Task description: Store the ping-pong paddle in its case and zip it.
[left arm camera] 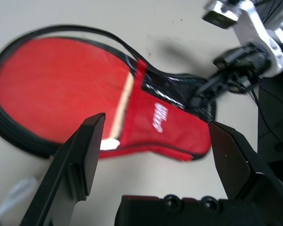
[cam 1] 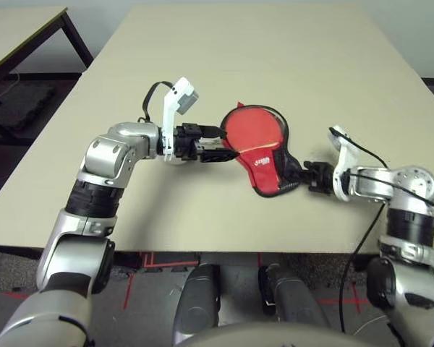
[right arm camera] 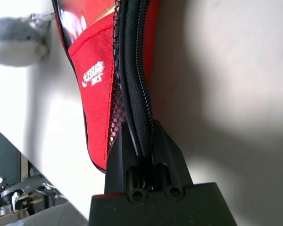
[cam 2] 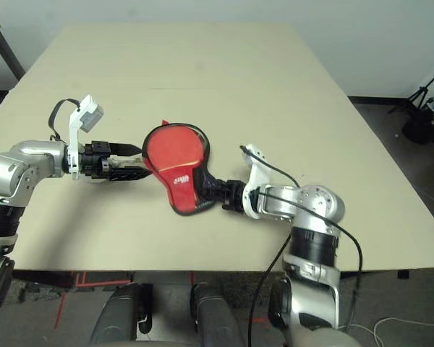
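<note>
2 silver forearms [cam 1: 118,153], black joint bands [cam 1: 411,225], white wrist brackets [cam 1: 171,119], loose black cables [cam 2: 337,228]

We see a red case [right arm camera: 92,103] edged in black, with white lettering on its red pocket and black mesh alongside. The paddle's face [left arm camera: 61,84] is plain red, crossed by a pale tan strip. Our arms [cam 1: 116,155] are silver with black bands, their wrist brackets [cam 1: 171,119] white, their fingers [right arm camera: 167,150] black. The desk [cam 2: 202,65] is a plain pale beige, and the floor [cam 1: 130,289] is dark grey with red lines.

Two pincers [cam 1: 230,143] [cam 1: 293,173], one case [cam 1: 263,165], apparently one paddle [cam 1: 252,129], two tables [cam 1: 181,224] [cam 1: 18,32].
</note>
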